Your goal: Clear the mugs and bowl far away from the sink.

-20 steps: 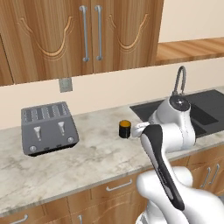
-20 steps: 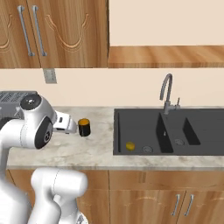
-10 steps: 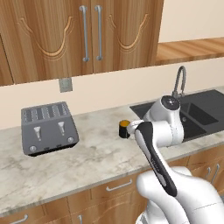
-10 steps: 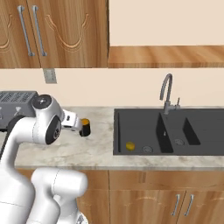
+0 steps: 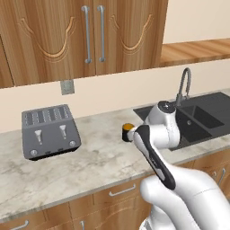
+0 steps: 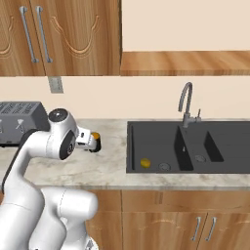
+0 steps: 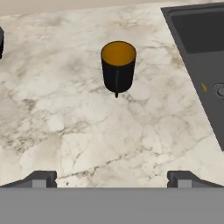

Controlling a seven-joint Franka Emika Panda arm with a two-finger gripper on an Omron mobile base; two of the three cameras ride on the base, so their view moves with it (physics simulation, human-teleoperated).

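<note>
hand view: gripper [image 7: 112, 178] (jaws wide) above black mug [image 7: 118, 66]

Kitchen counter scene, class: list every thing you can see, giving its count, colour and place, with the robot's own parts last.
Black mug: one, black with orange-yellow inside, upright on the counter left of the sink.
Toaster: one, grey, on the counter at the far left.
Sink: one, dark grey, double basin, set in the counter at right.
Tap: one, grey, curved, behind the sink.
Yellow thing: one, small, in the left basin; too small to tell.
Counter: one, pale marble.
Cabinets: brown wood, above the counter.
Wall socket: one, grey.
Hand: one, dark fingertips, open, short of the mug.
</note>
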